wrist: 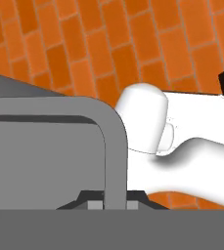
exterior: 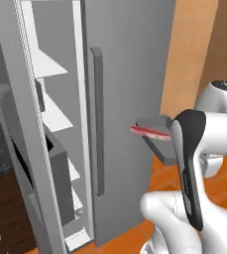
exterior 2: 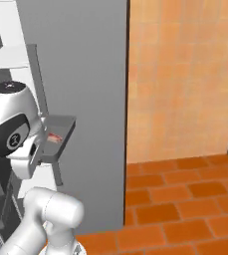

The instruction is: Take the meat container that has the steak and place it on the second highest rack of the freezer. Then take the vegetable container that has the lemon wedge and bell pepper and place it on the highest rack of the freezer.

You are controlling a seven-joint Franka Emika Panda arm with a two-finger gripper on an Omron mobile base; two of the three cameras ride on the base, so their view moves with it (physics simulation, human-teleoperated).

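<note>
The meat container (exterior: 157, 138) is a flat grey tray held in the air in front of the freezer's (exterior: 130, 69) closed grey door. The steak (exterior: 145, 131) lies in it as a thin red slab that sticks out past the tray's left edge. My gripper (wrist: 107, 202) is shut on the rim of the meat container (wrist: 45, 156). The right base view shows the same tray (exterior 2: 60, 130) with the steak (exterior 2: 54, 138) beside my wrist. The freezer compartment stands open at the left, with the topmost visible white shelf (exterior: 49, 65) and the like shelf below it (exterior: 56, 117), both bare.
The open freezer door (exterior: 16, 149), with dark bins and a long grey handle (exterior: 3, 114), swings out at the left. A long handle (exterior: 97, 124) runs down the closed door. Orange tiled floor (exterior 2: 185, 199) and a tan wall (exterior 2: 185, 74) lie to the right.
</note>
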